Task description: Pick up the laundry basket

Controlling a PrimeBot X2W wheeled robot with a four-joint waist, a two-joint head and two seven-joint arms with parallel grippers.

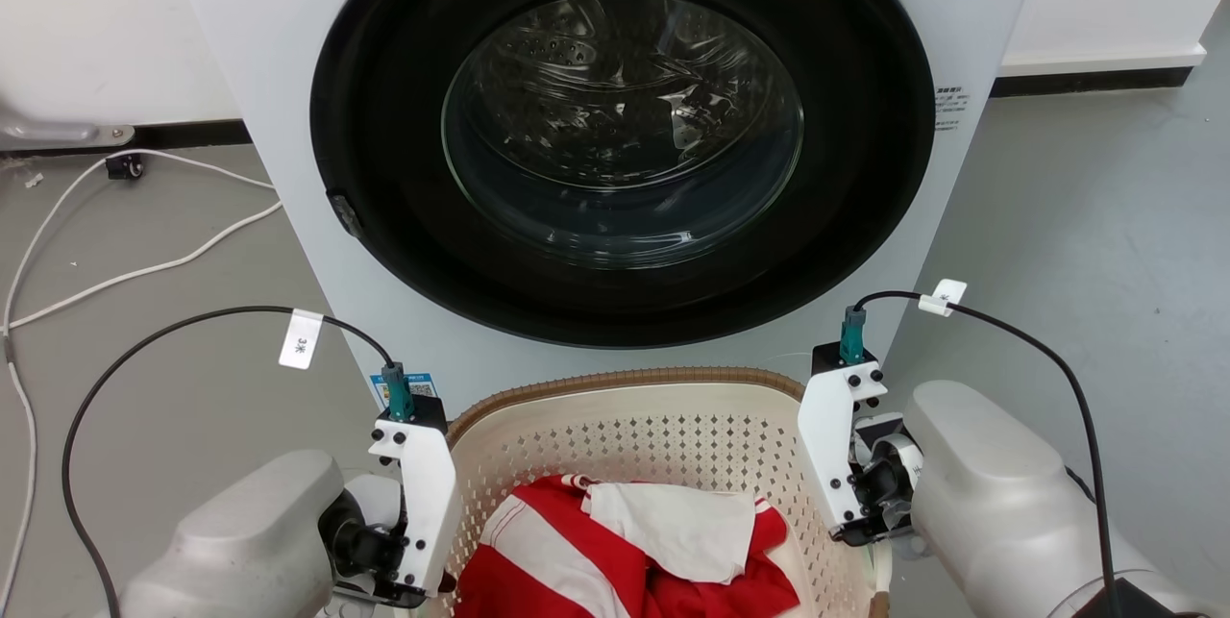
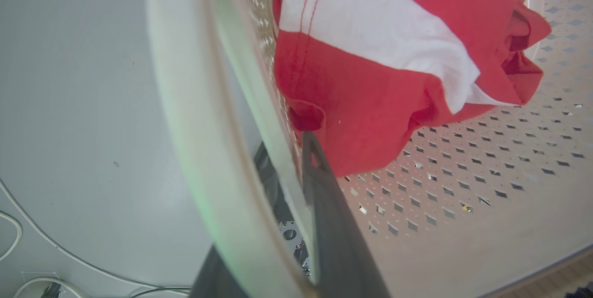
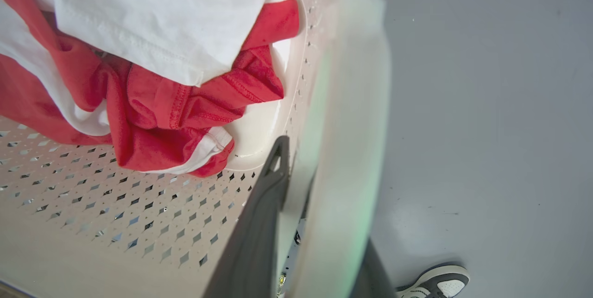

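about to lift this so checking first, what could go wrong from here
The left gripper and right gripper each pinch only a thin side edge of the basket; uneven lifting could tilt it or let it slip.
The clothes sit right by the left inner fingertip and may snag.
The washer stands close behind, and a shoe is near the right side; a swing could hit either.

laundry basket (image 1: 625, 435): near half cut off | shoe (image 3: 434, 282): partly cropped
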